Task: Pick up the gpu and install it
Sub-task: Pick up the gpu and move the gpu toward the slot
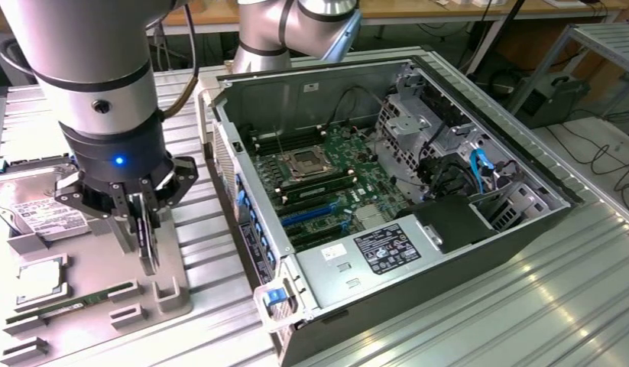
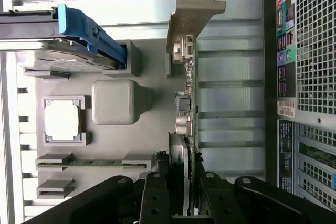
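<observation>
The gpu (image 1: pixel 147 243) is a thin dark card standing on edge over the grey fixture plate (image 1: pixel 100 260), at the exterior view's left. My gripper (image 1: pixel 141 229) comes down from above with its fingers shut on the card's two faces. In the wrist view the gpu (image 2: pixel 192 103) shows edge-on: a green board with connectors and its silver bracket (image 2: pixel 190 9) at the far end. The black fingers (image 2: pixel 155 195) of the gripper (image 2: pixel 184 203) clamp the near end. Whether the card's lower edge still touches the fixture I cannot tell.
The open computer case (image 1: pixel 518 229) lies at the exterior view's right, its motherboard with blue slots (image 1: pixel 309 218) facing up. On the fixture lie a hard drive (image 1: pixel 34 210), a processor (image 1: pixel 39 279) and a memory stick (image 1: pixel 75 302). The case's rear panel (image 2: pixel 304 77) is close to the card.
</observation>
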Robot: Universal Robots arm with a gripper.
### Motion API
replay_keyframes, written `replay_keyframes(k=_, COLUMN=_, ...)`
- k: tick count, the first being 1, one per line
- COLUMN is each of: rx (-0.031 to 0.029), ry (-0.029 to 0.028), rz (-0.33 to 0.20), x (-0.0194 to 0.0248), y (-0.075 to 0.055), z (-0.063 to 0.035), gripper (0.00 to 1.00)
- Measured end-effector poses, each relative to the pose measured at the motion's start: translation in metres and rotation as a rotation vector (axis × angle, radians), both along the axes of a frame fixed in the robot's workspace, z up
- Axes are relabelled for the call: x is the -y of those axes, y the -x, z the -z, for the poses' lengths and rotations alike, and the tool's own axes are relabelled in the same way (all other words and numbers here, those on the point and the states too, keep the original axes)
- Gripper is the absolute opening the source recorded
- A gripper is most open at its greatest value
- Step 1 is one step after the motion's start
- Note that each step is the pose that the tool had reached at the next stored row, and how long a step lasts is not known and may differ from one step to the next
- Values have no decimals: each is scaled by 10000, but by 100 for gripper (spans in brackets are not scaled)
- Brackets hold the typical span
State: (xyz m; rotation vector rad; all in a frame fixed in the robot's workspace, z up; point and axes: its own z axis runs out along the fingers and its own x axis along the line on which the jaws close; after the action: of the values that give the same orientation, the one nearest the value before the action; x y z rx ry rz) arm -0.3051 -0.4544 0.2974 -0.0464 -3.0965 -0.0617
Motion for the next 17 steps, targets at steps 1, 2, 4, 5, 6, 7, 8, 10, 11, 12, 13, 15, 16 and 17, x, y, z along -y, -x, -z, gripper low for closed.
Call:
replay_keyframes(k=1, rx=0, ry=0, rz=0, x=0, y=0, z=-15, gripper=27)
replay_keyframes(k=2, rx=-1, ry=1, rz=0, x=0, y=0, z=-33, gripper=27)
replay_keyframes(k=4, rx=1, ry=-1, rz=0, x=0, y=0, z=-37, gripper=27)
replay_keyframes(k=5, rx=1, ry=-1, rz=0, x=0, y=0, z=-37, gripper=27)
replay_keyframes(k=6, rx=0, ry=-1, rz=0, x=0, y=0, z=-37, gripper=27)
replay_keyframes(k=7, rx=0, ry=0, rz=0, x=0, y=0, z=-37, gripper=27)
replay_keyframes(k=8, rx=0, ry=0, rz=0, x=0, y=0, z=-37, gripper=27)
replay_keyframes(k=10, rx=-4, ry=3, rz=0, x=0, y=0, z=-44, gripper=27)
replay_keyframes(k=11, rx=-5, ry=3, rz=0, x=0, y=1, z=-51, gripper=27)
replay_keyframes(k=12, rx=-2, ry=-1, rz=0, x=0, y=0, z=-59, gripper=27)
replay_keyframes(k=13, rx=-1, ry=-1, rz=0, x=0, y=0, z=-73, gripper=27)
replay_keyframes(k=15, rx=-1, ry=-1, rz=0, x=0, y=0, z=-106, gripper=27)
replay_keyframes(k=16, rx=0, ry=-2, rz=0, x=0, y=0, z=-126, gripper=27)
replay_keyframes(k=17, rx=-1, ry=-1, rz=0, x=0, y=0, z=-139, gripper=27)
